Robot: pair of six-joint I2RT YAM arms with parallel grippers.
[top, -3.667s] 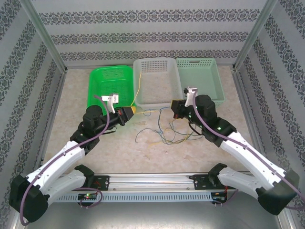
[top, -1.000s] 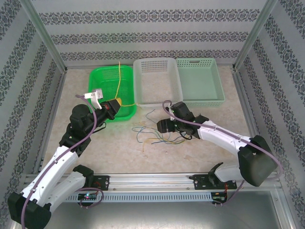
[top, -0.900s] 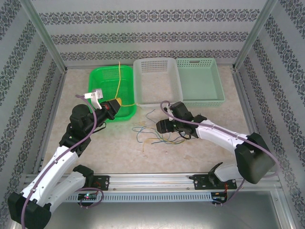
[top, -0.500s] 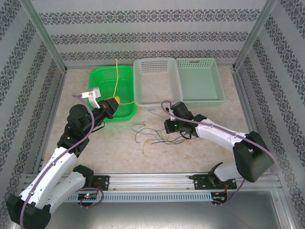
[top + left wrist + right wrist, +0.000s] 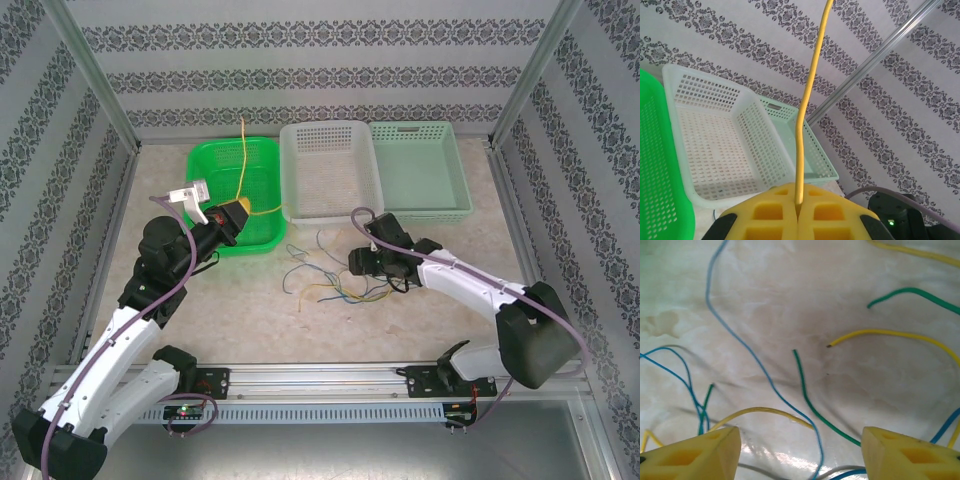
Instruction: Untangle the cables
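Left gripper (image 5: 235, 213) pinched a yellow cable (image 5: 807, 100) over the green basket (image 5: 200, 150), probably releasing next; right gripper (image 5: 800, 452) hung spread above the tangle (image 5: 325, 285).

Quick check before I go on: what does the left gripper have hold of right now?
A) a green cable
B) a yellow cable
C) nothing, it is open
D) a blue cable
B: in the left wrist view the left gripper is shut on a yellow cable, which rises from between its closed jaws.
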